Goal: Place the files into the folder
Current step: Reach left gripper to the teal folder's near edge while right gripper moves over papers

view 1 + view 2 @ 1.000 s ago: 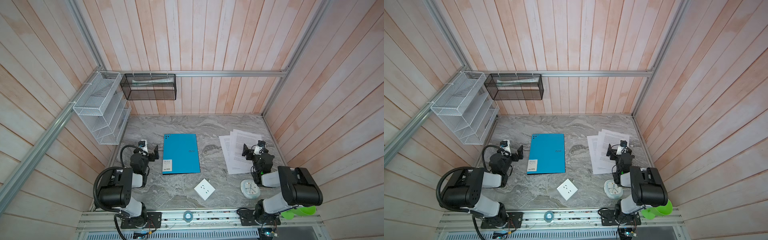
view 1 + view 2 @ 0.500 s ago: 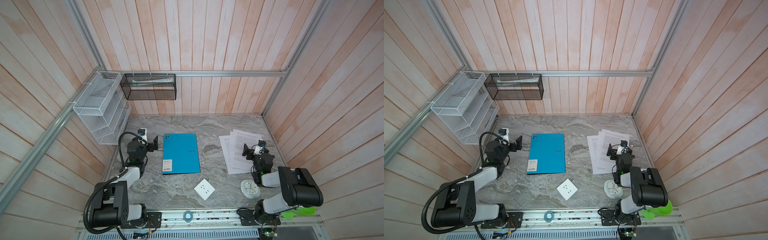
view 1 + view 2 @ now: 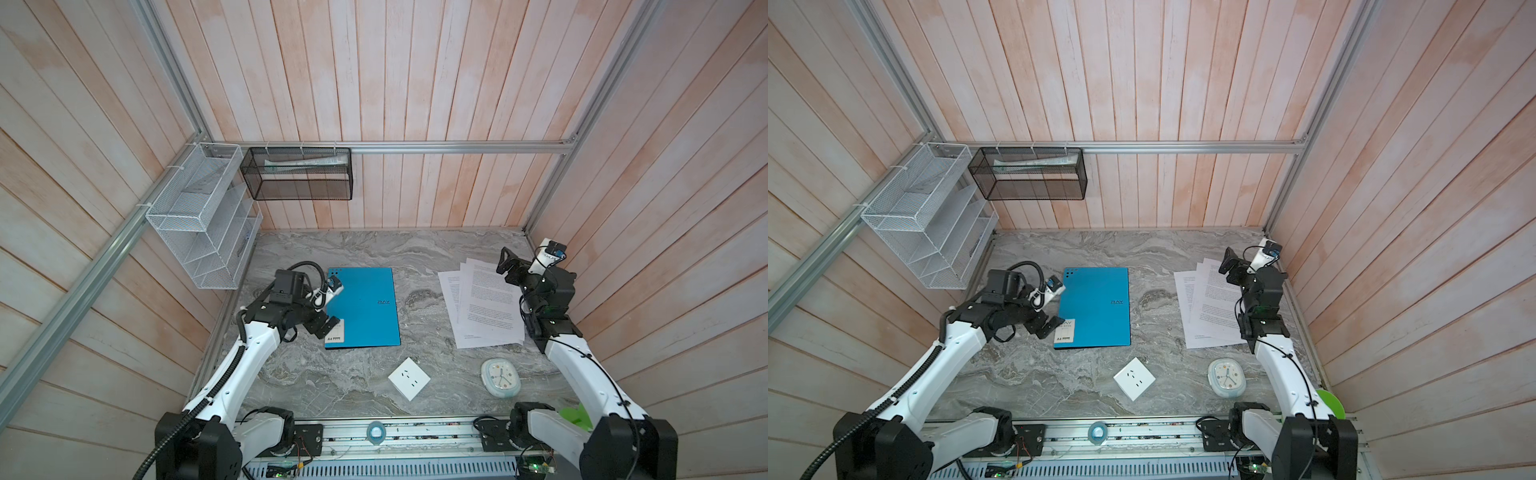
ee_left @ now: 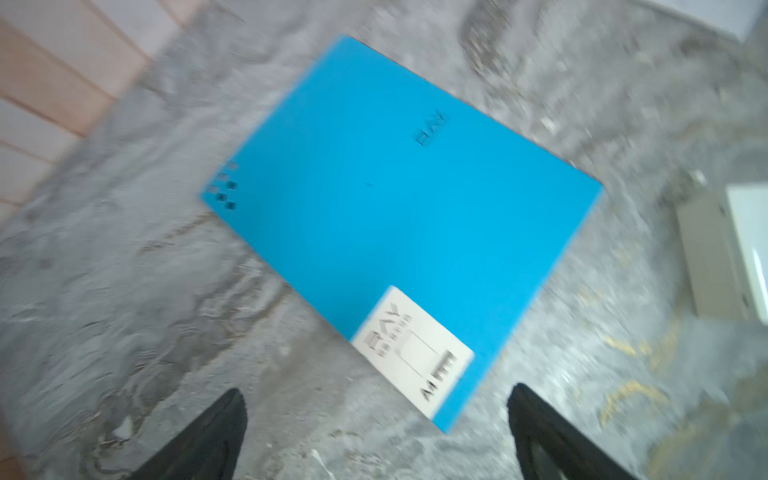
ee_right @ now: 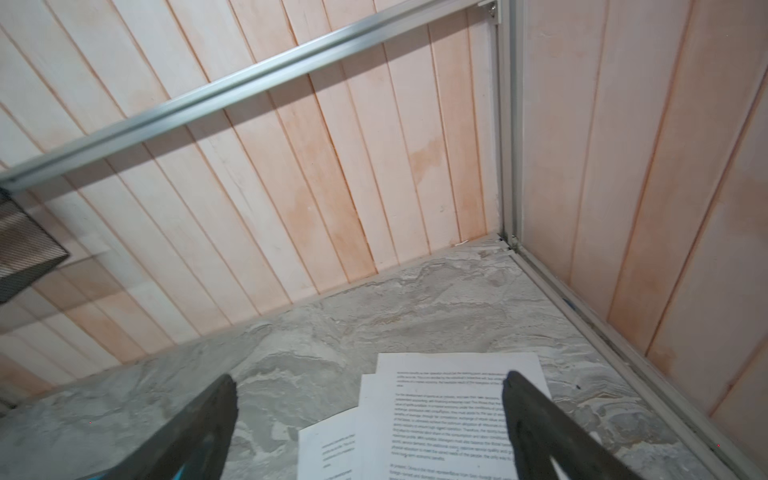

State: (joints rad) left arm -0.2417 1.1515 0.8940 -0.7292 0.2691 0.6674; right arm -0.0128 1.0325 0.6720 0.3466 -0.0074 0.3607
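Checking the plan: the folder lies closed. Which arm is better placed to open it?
Likely left: the left gripper, open, sits at the folder's labelled corner; the right gripper, open, hovers over the files.

Bare table (image 3: 419, 291) strip between folder (image 3: 365, 307) and files (image 3: 482, 307): passable. Near edge obstructed by socket plate (image 3: 409, 378), clock (image 3: 500, 377). Far-left corner crowded by wire rack (image 3: 199, 232).

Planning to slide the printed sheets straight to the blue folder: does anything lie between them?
Nothing visible does: only bare table lies between the files and the folder. The socket plate and the clock sit nearer the front edge, off that line. The folder's cover is shut, though.
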